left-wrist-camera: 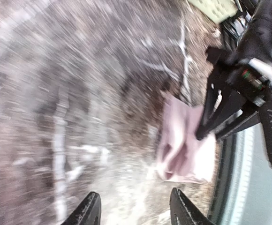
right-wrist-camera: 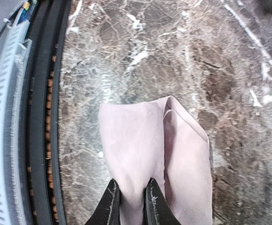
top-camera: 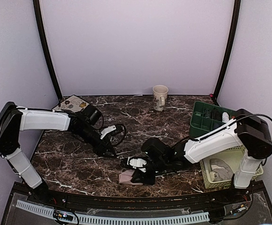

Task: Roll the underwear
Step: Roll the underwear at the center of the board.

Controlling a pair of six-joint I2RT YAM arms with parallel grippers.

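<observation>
The dusty pink underwear (right-wrist-camera: 145, 140) lies folded on the dark marble table near its front edge. It also shows in the top view (top-camera: 125, 177) and, blurred, in the left wrist view (left-wrist-camera: 183, 145). My right gripper (right-wrist-camera: 132, 194) is shut on a fold of the pink cloth at its near end; in the top view it (top-camera: 137, 174) sits right over the garment. My left gripper (left-wrist-camera: 136, 212) is open and empty, above bare table a short way from the pink cloth, and it is left of the garment in the top view (top-camera: 109, 152). The navy striped underwear is out of view.
A beige mug (top-camera: 160, 97) stands at the back centre. A green crate (top-camera: 206, 119) and a pale basket (top-camera: 211, 180) holding grey cloth stand at the right. A patterned card (top-camera: 70, 104) lies at the back left. The table's front edge (right-wrist-camera: 47, 140) runs just beside the pink cloth.
</observation>
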